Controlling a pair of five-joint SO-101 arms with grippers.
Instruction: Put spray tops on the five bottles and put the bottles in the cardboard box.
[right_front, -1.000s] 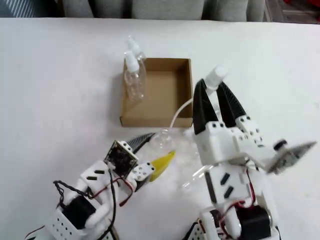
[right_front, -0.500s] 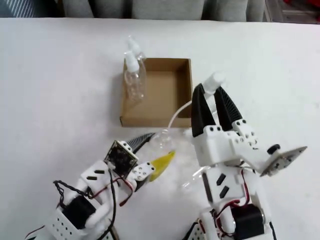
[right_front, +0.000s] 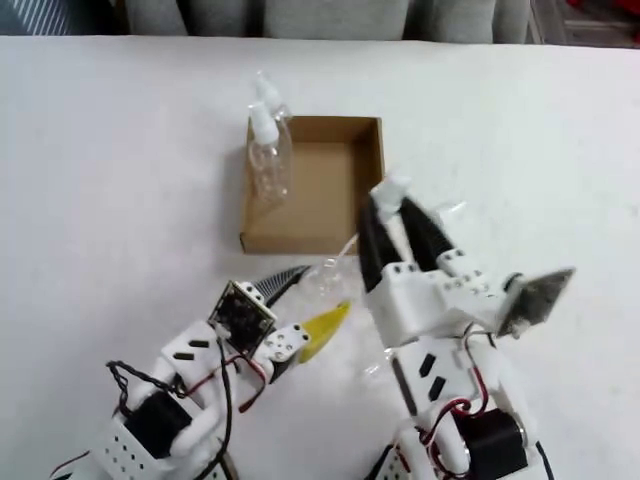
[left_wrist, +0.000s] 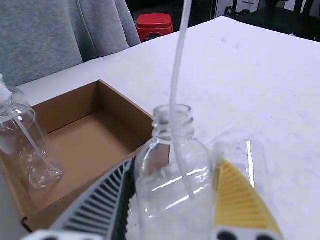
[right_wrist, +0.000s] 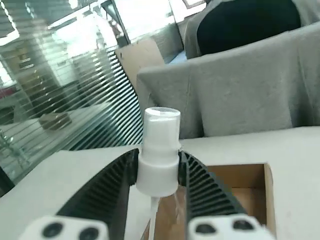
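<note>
Bottle (held) (left_wrist: 172, 185): clear, neck open, upright, just off cardboard box's (right_front: 335, 180) near wall, on the arms' side.
L gripper (right_front: 322, 289): grey & yellow fingers clamped on bottle body, one each side.
Spray top (right_wrist: 161, 150): white, upright, over box's near right corner in high view; above bottle neck, not seated.
Tube (left_wrist: 176, 100): hangs from spray top, runs down thru neck into bottle.
R gripper (right_front: 388, 205): black ribbed fingers pinched on spray top collar.
Capped bottles (right_front: 268, 155): 2, upright at box's left wall; nearer one stands on box floor.
Box: open top, brown, on white counter (right_front: 120, 150).
</note>
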